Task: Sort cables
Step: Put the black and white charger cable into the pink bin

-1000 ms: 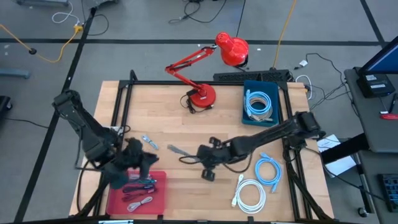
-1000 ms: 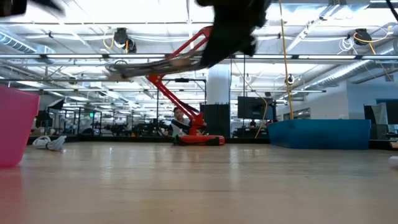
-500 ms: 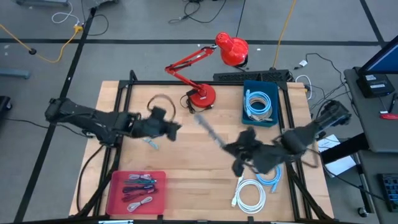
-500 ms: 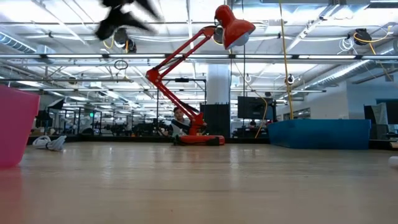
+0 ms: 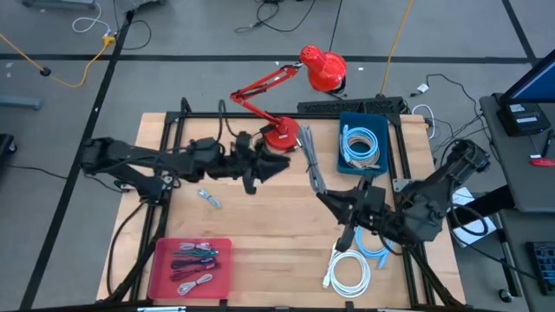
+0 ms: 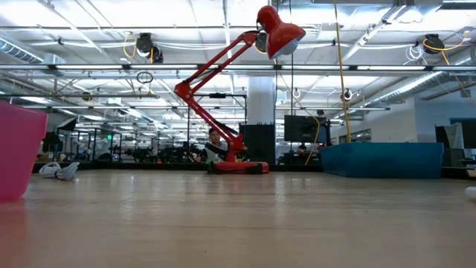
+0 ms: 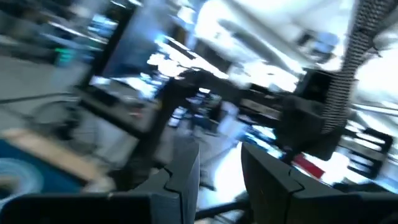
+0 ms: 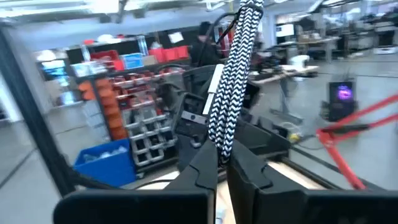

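The cable (image 8: 235,68) held in the black right end effector (image 8: 222,163) has a black-and-white zigzag weave. The lamp (image 5: 295,95) at top centre is red, the bin (image 5: 362,144) blue, the tray (image 5: 191,265) at lower left pink, and the counter (image 5: 251,217) light wood.

My right fingers (image 8: 219,163) pinch a black-and-white braided cable (image 8: 235,74) upright; coiled cables (image 5: 354,270) lie below on the worktop (image 5: 260,217).

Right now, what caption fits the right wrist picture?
Right gripper shut on a black-and-white braided cable, held upward.
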Motion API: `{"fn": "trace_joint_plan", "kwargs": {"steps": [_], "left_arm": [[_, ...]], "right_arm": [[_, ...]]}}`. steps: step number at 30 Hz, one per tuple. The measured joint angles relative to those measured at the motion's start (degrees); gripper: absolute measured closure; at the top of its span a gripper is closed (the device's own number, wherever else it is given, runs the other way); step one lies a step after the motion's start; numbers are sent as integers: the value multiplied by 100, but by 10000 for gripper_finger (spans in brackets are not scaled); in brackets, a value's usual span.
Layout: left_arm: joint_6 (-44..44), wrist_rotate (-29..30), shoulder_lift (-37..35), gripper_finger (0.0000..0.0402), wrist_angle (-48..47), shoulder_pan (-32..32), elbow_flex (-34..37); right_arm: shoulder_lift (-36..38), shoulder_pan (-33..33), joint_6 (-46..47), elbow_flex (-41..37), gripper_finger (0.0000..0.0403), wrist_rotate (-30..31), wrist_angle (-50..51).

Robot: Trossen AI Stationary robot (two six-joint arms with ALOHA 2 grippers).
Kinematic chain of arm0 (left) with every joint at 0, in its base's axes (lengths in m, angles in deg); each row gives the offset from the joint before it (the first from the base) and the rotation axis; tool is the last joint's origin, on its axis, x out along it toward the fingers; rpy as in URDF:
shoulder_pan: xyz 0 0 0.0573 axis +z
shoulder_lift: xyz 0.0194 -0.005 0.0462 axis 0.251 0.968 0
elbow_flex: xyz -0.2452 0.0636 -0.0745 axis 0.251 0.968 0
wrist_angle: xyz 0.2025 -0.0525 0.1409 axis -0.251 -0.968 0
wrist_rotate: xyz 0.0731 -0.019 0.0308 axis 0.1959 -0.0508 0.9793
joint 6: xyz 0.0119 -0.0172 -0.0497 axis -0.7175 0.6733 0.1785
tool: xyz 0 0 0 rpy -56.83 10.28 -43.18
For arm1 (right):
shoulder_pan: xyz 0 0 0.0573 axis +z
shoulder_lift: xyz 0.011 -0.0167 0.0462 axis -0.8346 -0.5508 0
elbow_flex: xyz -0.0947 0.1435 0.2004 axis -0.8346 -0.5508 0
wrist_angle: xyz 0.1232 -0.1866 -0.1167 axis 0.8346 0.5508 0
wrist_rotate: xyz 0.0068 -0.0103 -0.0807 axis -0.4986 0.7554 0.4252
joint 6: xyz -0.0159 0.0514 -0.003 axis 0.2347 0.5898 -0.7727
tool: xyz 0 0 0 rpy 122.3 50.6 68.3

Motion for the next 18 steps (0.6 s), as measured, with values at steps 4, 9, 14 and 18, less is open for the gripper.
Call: {"fn": "trace_joint_plan", "kwargs": {"steps": [4, 9, 14, 18], "left_arm": [[-14, -344, 492, 282, 384, -112, -567], [-90, -988, 853, 282, 693, -119, -1419], [-304, -1335, 1060, 282, 18, -117, -2114], [-472, -1377, 1059, 282, -415, -117, -2476]], "right_arm": [[-104, 3, -245, 0, 396, 1, -236], [-94, 0, -208, 2, 396, 1, -264], [-100, 0, -236, 2, 396, -1, -265], [-96, 0, -236, 2, 396, 1, -273]]}}
